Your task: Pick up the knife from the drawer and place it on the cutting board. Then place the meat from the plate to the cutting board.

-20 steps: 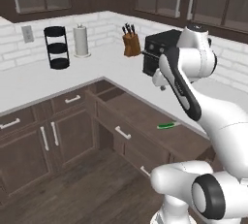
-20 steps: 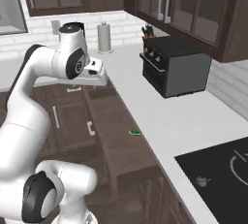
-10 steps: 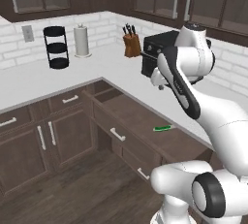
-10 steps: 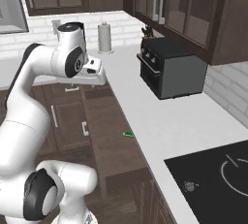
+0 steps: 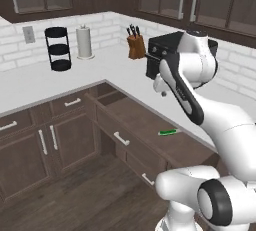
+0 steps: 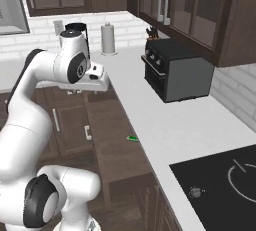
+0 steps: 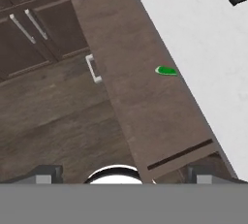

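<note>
- Here, the small knife (image 7: 167,71) with a bright green handle lies on the smooth floor of the wide dark brown wooden drawer (image 7: 145,97), well below the gripper (image 6: 100,81).
- Gripper: raised above the open drawer, holding nothing; its opening cannot be told.

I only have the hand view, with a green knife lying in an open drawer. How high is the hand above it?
Observer: The hand hangs well above the knife, higher than the countertop.
Operator: What is the black thing at my top corner?
Observer: A black toaster oven standing on the countertop.
Operator: Anything behind it?
Observer: A wooden knife block with dark-handled knives.
</note>
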